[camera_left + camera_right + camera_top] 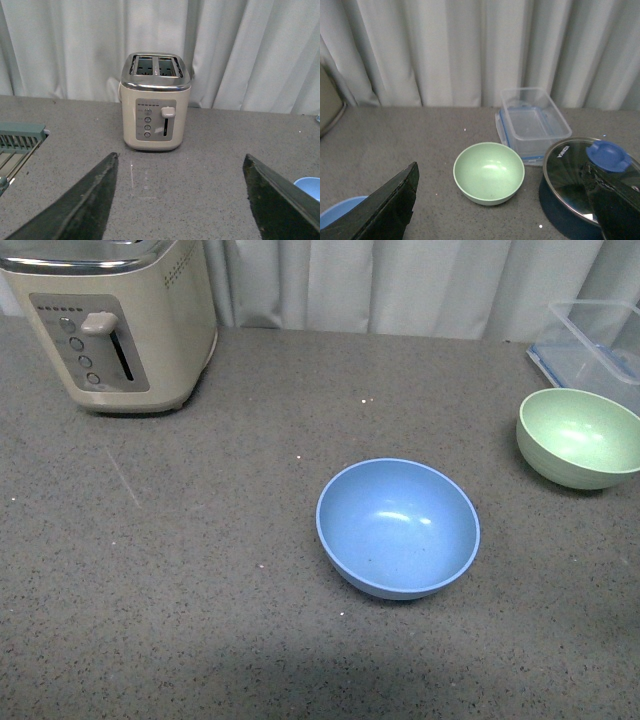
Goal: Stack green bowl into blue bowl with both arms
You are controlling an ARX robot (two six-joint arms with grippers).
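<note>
The blue bowl (398, 528) stands upright and empty near the middle of the grey table. The green bowl (580, 437), also upright and empty, sits apart from it at the right edge of the front view. Neither arm shows in the front view. In the left wrist view, my left gripper (180, 159) is open over bare table, with a sliver of the blue bowl (310, 184) beside one finger. My right gripper (501, 169) is open, and the green bowl (489, 172) lies ahead between its fingers, untouched. An edge of the blue bowl (339, 214) shows beside it.
A cream toaster (115, 320) stands at the back left. A clear plastic container (600, 335) sits behind the green bowl. A dark pot with a glass lid (575, 175) stands close beside the green bowl. A dish rack (20, 137) lies far left.
</note>
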